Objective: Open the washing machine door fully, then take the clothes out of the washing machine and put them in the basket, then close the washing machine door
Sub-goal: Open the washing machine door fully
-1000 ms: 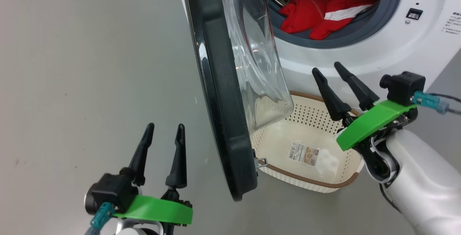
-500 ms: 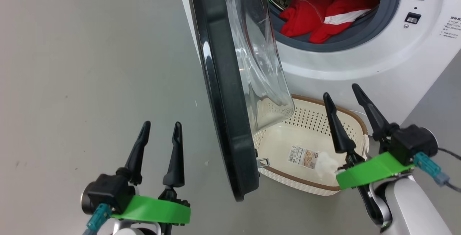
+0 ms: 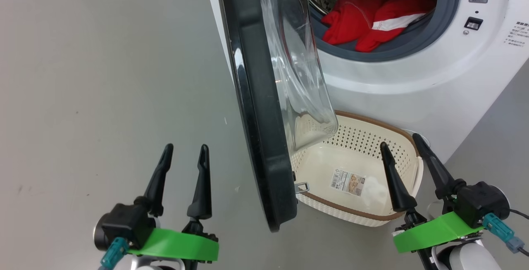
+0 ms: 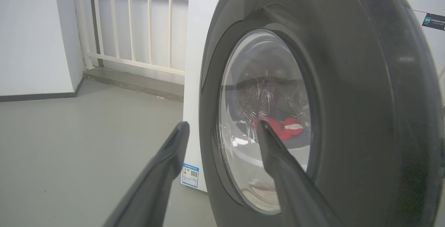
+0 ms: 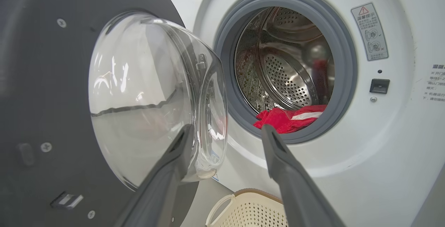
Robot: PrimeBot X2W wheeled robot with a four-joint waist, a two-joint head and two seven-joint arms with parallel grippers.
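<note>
Head view puts the washing machine door point(image 3: 260, 137) nearly edge-on, swung out from the washing machine point(image 3: 434, 75), with its top cut off by the frame. Its clear porthole bulges toward the machine and hides the left end of the basket point(image 3: 363, 118). Whether the door is at its full swing cannot be told.

The clothes point(image 3: 363, 17), red with a white stripe, lie low in the steel drum point(image 5: 288, 74) against the grey gasket point(image 5: 344, 63); the drum's upper part runs out of the frame. Through the glass in the left wrist view they are a small distorted red patch.

The basket stands on the floor point(image 3: 103, 75) right before the machine, below the opening, with a sticker point(image 3: 349, 182) on its bottom.

The left pincer point(image 3: 186, 148) hangs on the door's outer side, near but not touching, fingers apart and holding nothing. The right pincer point(image 3: 400, 141) sits on the inner side at the basket's right end, fingers apart, holding nothing, well below the clothes.
</note>
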